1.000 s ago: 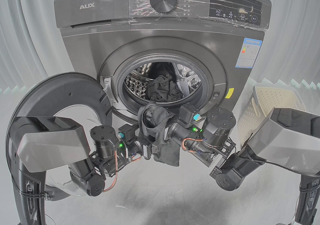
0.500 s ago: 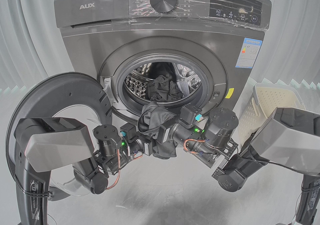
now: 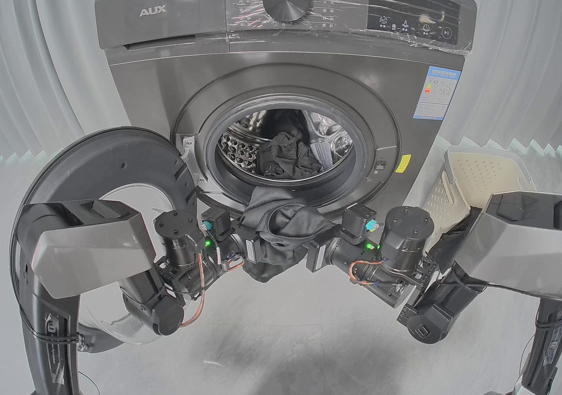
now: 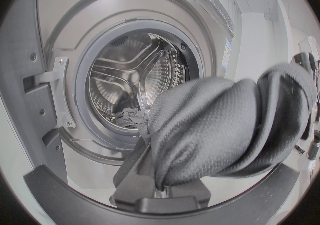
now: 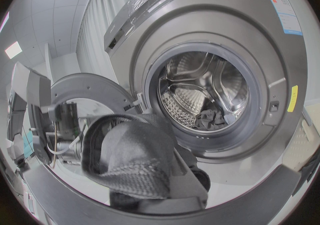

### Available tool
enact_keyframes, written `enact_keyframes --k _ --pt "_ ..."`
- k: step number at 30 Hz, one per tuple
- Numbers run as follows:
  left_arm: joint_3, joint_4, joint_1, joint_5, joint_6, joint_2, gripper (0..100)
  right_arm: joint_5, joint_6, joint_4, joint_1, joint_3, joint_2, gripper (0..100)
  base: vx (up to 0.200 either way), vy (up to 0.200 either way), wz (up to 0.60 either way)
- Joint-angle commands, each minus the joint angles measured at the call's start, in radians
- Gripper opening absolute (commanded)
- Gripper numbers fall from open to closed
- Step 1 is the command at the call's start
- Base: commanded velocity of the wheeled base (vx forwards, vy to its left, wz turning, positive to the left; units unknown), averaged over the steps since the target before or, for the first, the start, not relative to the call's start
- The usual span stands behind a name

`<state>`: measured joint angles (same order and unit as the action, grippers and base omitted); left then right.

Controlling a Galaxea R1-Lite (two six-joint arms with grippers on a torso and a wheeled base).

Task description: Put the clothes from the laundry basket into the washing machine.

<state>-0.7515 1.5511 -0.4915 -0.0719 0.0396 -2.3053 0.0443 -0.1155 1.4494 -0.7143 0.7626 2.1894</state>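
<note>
Left claw (image 4: pixel 160 193) and right claw (image 5: pixel 166 195) are each clamped on an end of the dark garment (image 3: pixel 281 225). It sags between them just in front of and below the open mouth of the washing machine (image 3: pixel 281 74), with the door (image 3: pixel 99 168) swung out left and the laundry basket (image 3: pixel 468 179) at the right. Soft, light and floppy, the cloth should drape rather than slip, so bunched folds near its ends look the safest hold. Smooth grey floor (image 3: pixel 293 326) lies beneath, a pale curtain (image 3: pixel 47 62) hangs behind, and another dark piece (image 3: pixel 287 157) lies in the drum.
</note>
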Motion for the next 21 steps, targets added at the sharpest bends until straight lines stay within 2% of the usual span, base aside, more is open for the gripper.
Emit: enact_keyframes --k 1,3,4,9,14,15,16,21 --pt "0.006 0.001 0.004 0.004 0.003 0.04 0 0.002 0.002 0.0 0.015 -0.051 0.0 0 0.0 0.0 0.0" --pt "0.008 0.001 0.004 0.006 0.011 0.053 0 0.002 0.004 -0.001 0.018 -0.077 0.001 0 0.0 0.0 0.0" --pt "0.009 0.001 0.004 0.006 0.013 0.063 0 0.002 0.004 -0.001 0.019 -0.095 0.004 100 0.0 0.0 0.0" --pt "0.029 0.001 -0.001 0.004 0.016 0.096 0 0.0 -0.001 0.002 0.018 -0.134 0.007 100 0.0 0.0 0.0" --pt "0.127 0.003 -0.012 0.006 0.042 0.185 0 -0.004 0.007 0.014 0.019 -0.258 -0.011 100 0.0 0.0 0.0" --pt "0.192 0.003 -0.013 0.007 0.054 0.233 0 -0.003 0.005 0.014 0.021 -0.313 -0.016 100 0.0 0.0 0.0" --pt "0.213 0.003 -0.013 0.006 0.059 0.25 0 -0.001 0.005 0.016 0.022 -0.33 -0.016 100 0.0 0.0 0.0" --pt "0.336 0.001 -0.022 0.001 0.129 0.377 0 0.0 -0.001 0.016 0.067 -0.431 -0.011 100 0.0 0.0 0.0"
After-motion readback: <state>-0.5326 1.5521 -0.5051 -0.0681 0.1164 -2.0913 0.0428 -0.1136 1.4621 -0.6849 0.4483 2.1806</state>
